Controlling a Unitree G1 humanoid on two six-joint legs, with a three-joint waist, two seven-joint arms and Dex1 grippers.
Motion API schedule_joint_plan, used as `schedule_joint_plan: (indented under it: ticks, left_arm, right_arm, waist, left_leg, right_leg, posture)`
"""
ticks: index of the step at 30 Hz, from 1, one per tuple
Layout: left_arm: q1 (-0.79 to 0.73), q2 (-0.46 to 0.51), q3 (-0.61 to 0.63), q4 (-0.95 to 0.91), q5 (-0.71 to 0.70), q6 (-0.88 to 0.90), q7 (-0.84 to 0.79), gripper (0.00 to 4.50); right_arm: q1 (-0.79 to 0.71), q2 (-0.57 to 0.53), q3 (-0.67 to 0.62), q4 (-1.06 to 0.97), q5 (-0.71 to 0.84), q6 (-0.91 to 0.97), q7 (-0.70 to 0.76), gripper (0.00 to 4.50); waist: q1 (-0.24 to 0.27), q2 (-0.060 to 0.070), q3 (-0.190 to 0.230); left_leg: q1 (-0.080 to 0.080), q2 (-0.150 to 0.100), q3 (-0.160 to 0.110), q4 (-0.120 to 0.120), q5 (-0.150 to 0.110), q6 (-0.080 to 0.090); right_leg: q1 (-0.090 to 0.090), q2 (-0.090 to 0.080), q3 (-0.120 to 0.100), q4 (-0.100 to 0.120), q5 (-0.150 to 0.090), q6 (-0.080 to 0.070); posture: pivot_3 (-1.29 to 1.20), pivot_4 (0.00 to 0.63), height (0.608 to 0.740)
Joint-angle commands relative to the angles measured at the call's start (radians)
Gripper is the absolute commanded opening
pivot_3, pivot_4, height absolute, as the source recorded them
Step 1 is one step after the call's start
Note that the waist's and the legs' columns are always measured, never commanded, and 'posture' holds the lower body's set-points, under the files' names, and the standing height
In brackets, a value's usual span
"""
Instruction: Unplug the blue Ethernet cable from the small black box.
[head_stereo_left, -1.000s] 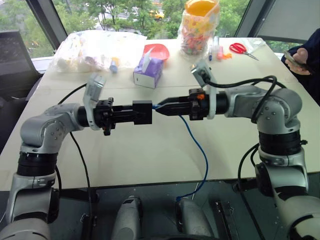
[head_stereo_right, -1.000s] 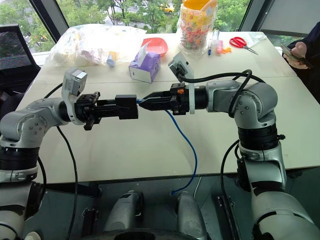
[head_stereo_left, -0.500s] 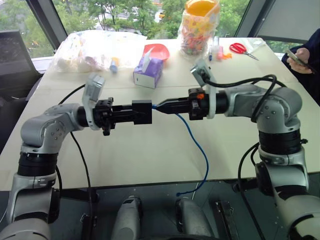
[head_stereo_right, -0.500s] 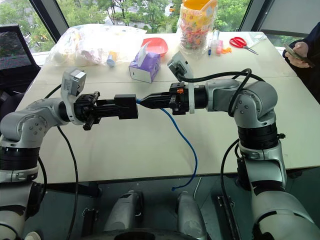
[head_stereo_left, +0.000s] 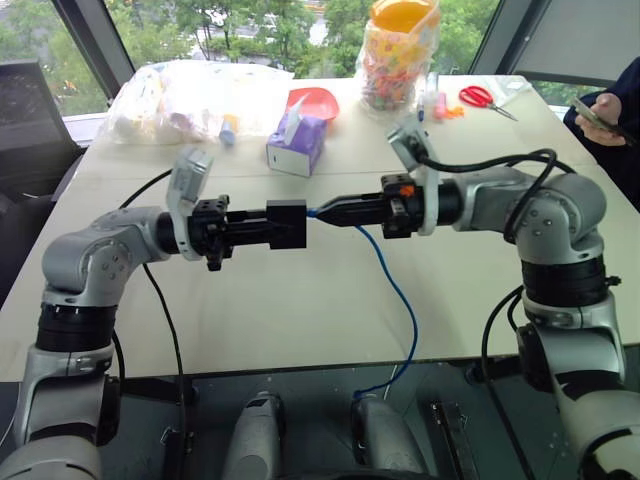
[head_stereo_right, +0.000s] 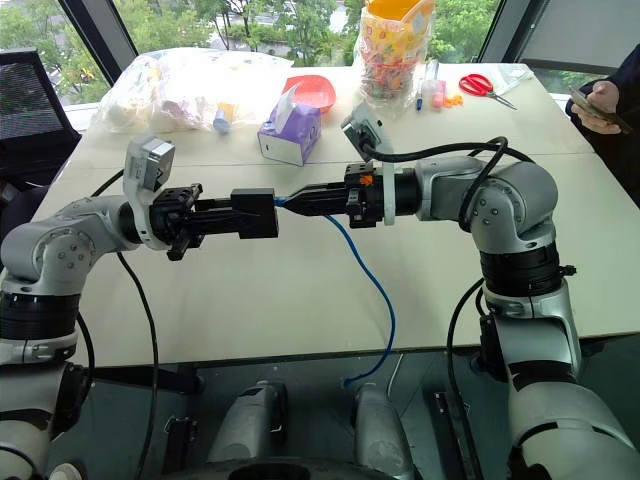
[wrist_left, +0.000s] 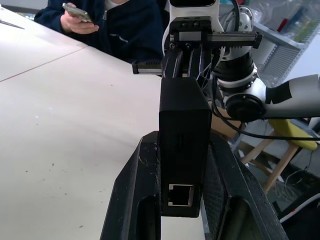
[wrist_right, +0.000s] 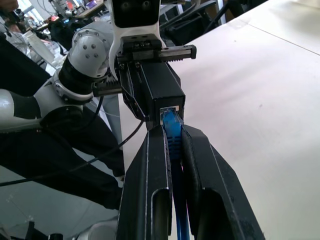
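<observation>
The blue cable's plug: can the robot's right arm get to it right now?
Yes, it seems so: the right tool is already shut on the blue cable beside the small black box, with nothing in between.

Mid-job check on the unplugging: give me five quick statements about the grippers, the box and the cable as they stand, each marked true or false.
1. The left gripper is shut on the small black box. True.
2. The right gripper is shut on the blue Ethernet cable just behind its plug. True.
3. The plug has come fully clear of the box. False: in the right wrist view its tip sits at the box's port.
4. The box rests on the table. False: it is held in the air above it.
5. The purple tissue box lies between the two grippers. False: it stands farther back on the table, beyond them.
</observation>
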Motion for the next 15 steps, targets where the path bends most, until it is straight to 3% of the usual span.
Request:
schedule_joint_plan:
  ticks: [1, 9, 15]
  left_arm:
    - [0.008, 0.051, 0.09, 0.011, -0.022, 0.008, 0.006, 0.51]
    - [0.014, 0.054, 0.116, 0.004, -0.031, 0.02, 0.026, 0.51]
    - [0.002, 0.034, 0.089, 0.024, 0.047, -0.081, 0.035, 0.51]
  right_arm:
    - [-0.008, -0.106, -0.087, 0.053, -0.043, -0.032, -0.003, 0.12]
    - [-0.011, -0.149, -0.1, 0.086, -0.066, -0.053, 0.018, 0.12]
    - [-0.2, -0.169, -0.076, 0.296, -0.246, -0.236, -0.004, 0.12]
  waist:
    - [0.0, 0.0, 0.0]
    - [-0.002, -0.001, 0.0]
    - [-0.001, 0.001, 0.001]
  left_leg:
    - [0.0, 0.0, 0.0, 0.0, 0.0, 0.0]
    - [0.0, 0.0, 0.0, -0.001, 0.0, 0.0]
    - [-0.001, 0.0, 0.001, 0.0, 0.0, 0.0]
  right_leg:
    - [0.0, 0.0, 0.0, 0.0, 0.0, 0.0]
    - [-0.001, 0.0, 0.0, -0.002, 0.0, 0.0]
    - [-0.001, 0.0, 0.0, -0.002, 0.0, 0.0]
  posture:
    - [0.0, 0.15, 0.735]
    - [0.0, 0.15, 0.735]
    - [0.0, 0.15, 0.735]
